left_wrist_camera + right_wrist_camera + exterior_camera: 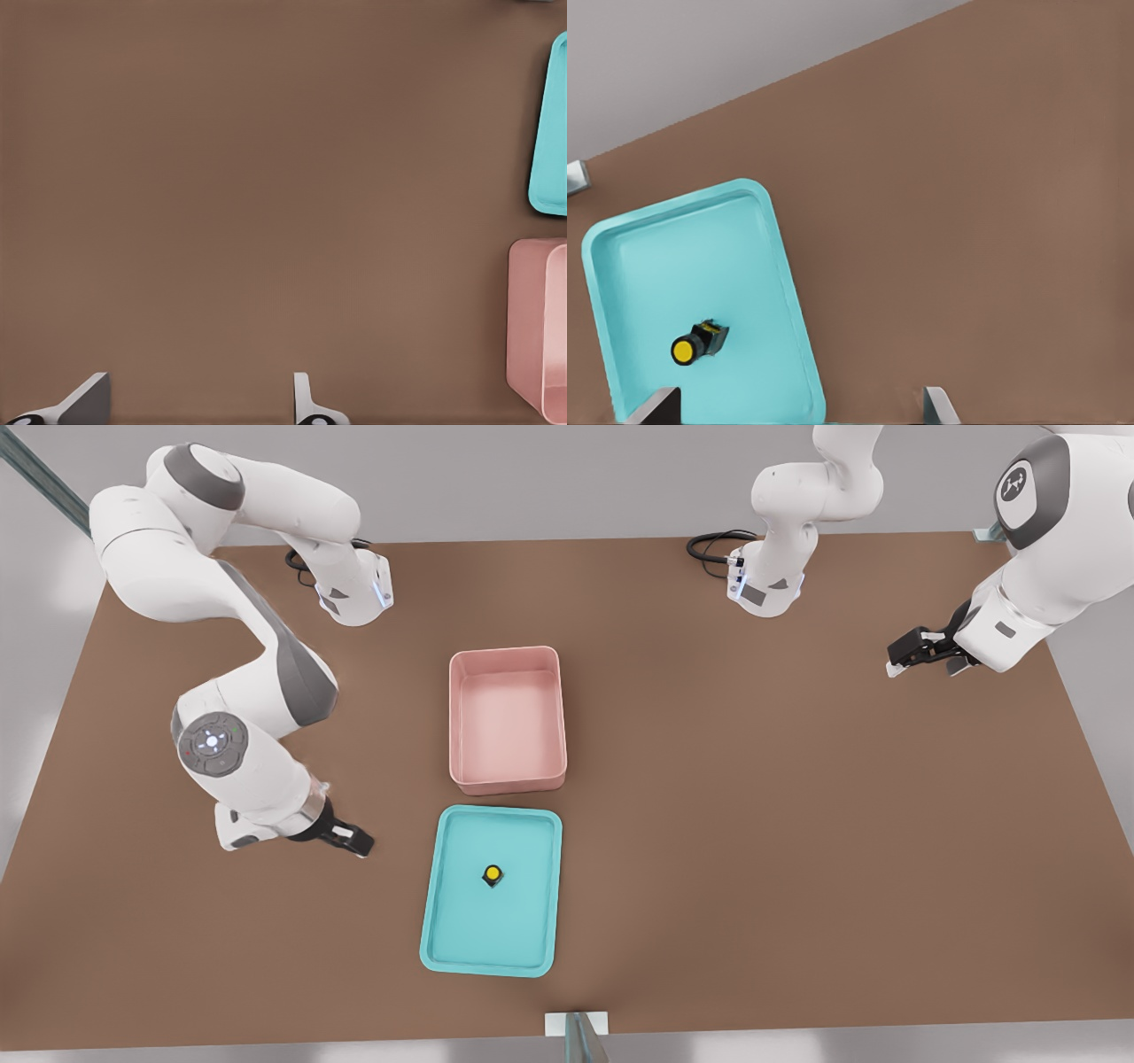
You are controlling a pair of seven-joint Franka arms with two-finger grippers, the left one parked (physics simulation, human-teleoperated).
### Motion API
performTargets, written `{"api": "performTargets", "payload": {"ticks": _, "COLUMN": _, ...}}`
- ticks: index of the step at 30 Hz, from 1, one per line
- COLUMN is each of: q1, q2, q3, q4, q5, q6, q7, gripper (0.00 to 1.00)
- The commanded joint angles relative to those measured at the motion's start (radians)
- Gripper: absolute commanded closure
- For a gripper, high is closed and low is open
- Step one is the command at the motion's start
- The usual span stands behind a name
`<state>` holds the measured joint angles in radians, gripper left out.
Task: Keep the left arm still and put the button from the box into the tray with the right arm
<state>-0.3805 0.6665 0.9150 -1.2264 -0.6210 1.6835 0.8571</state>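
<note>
- On the brown table (pixel 753 824), near its middle: a pink box (pixel 507 720), upright, interior bare and showing only its pale floor.
- Just beside the box, toward the near edge in the front view: a shallow turquoise tray (pixel 443 921), apart from the box by a narrow strip of table.
- Inside the tray, near its centre: the button (pixel 493 875), yellow cap over a short black body, resting on the tray floor and clear of every rim.
- In the right wrist view: same button (pixel 697 343) standing upright, seen at a slant, yellow cap facing the camera, black body behind it, on the tray (pixel 762 266) floor.
- To the front view's left of the tray, low over the table: the right arm (pixel 239 717), bent at the elbow, round grey cap with a glowing centre facing the camera.
- At its end: the black gripper (pixel 354 841), near the tray's rim on the front view's left, outside the tray, holding nothing.
- In the right wrist view: gripper (pixel 802 416) fingers spread wide, one fingertip (pixel 656 409) over the tray edge, the other over bare table, button between neither.
- In the left wrist view: a corner of the tray (pixel 551 133) and a corner of the box (pixel 536 328), side by side, not touching.
</note>
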Motion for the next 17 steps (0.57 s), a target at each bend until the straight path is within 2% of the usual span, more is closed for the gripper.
{"api": "performTargets", "payload": {"ticks": 1, "q1": 0.293, "q2": -0.182, "q3": -0.499, "q4": 0.099, "q5": 0.271, "q6": -0.43, "q7": -1.119, "gripper": 0.0}}
{"api": "performTargets", "payload": {"ticks": 2, "q1": 0.52, "q2": -0.36, "q3": -0.852, "q4": 0.038, "q5": 0.521, "q6": -0.429, "q7": -0.977, "gripper": 0.0}}
{"api": "performTargets", "payload": {"ticks": 3, "q1": 0.529, "q2": -0.481, "q3": -0.867, "q4": -0.044, "q5": 0.549, "q6": -0.435, "q7": -0.879, "gripper": 0.0}}
{"api": "performTargets", "payload": {"ticks": 5, "q1": 0.546, "q2": -0.593, "q3": -0.917, "q4": -0.212, "q5": 0.554, "q6": -0.397, "q7": -0.879, "gripper": 0.0}}
{"api": "performTargets", "payload": {"ticks": 17, "q1": 0.529, "q2": -0.582, "q3": -0.917, "q4": -0.217, "q5": 0.552, "q6": -0.392, "q7": -0.879, "gripper": 0.0}}
